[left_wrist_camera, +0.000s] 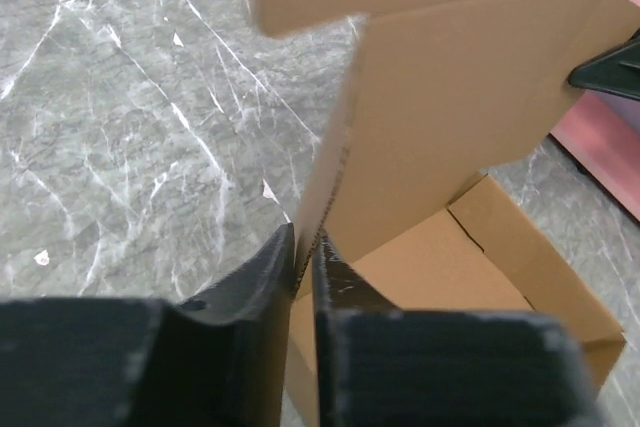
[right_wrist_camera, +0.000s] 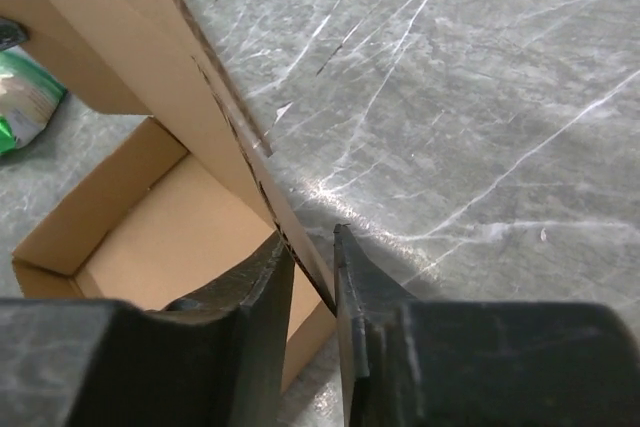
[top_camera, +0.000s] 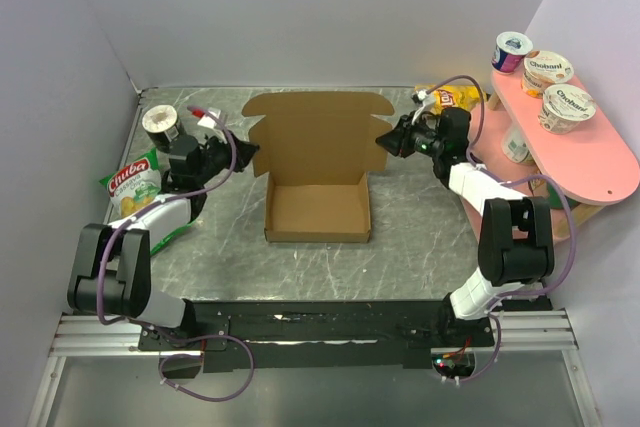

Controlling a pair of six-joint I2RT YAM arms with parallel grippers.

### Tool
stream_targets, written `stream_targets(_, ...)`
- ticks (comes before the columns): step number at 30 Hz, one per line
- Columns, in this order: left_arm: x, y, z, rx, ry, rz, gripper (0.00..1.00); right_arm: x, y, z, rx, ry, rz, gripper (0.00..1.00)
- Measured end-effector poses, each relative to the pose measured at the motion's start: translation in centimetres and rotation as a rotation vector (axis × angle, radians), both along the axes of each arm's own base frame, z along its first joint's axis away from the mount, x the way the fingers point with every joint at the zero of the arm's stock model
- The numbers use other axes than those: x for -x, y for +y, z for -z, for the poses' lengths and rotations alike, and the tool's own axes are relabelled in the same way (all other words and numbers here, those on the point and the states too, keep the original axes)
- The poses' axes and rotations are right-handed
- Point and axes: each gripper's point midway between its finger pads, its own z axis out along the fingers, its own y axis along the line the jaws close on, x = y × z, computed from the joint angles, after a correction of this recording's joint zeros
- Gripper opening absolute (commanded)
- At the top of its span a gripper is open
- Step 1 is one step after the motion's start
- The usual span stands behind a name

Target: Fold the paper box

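The left gripper [left_wrist_camera: 305, 247] pinches the edge of the left side flap of the paper box [top_camera: 318, 177], its jaws pressed narrow on the card. The right gripper [right_wrist_camera: 312, 247] has the right side flap between its jaws, which stand just as narrow around it. There is one box, between the two grippers in the middle of the table [top_camera: 420, 247]. Its long axis runs left to right. The open tray faces up at the near end, and the lid rises from the tray's far wall and points away from the arm bases. Further out lie one green snack bag [top_camera: 135, 187] and one dark cup [top_camera: 160, 122] on the left, and one yellow bag [top_camera: 455, 97] at the far right. Three yogurt tubs [top_camera: 546, 69] stand on a pink shelf [top_camera: 600, 162].
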Motion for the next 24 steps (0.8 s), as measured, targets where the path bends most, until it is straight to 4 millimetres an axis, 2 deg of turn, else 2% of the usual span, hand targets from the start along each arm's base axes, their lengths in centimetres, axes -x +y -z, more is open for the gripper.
stream_targets(7,-0.9,-0.7,-0.1,-0.054,-0.009,-0.085,0.01,-0.4,1.0,-0.2,0.045,-0.041,0.031,0.08)
stream_targets(9,-0.9,-0.8,-0.1,-0.069,-0.01,-0.111,0.01,-0.4,1.4,-0.2,0.076,-0.062,0.051,0.0)
stream_targets(18,-1.4,-0.7,0.1,-0.077,0.003,-0.226,0.01,0.0,2.6,-1.1,0.174,-0.101,0.203,0.0)
stream_targets(24,-1.4,-1.3,0.0,-0.071,0.009,-0.284,0.01,0.2,2.8,-0.8,0.202,-0.078,0.314,0.0)
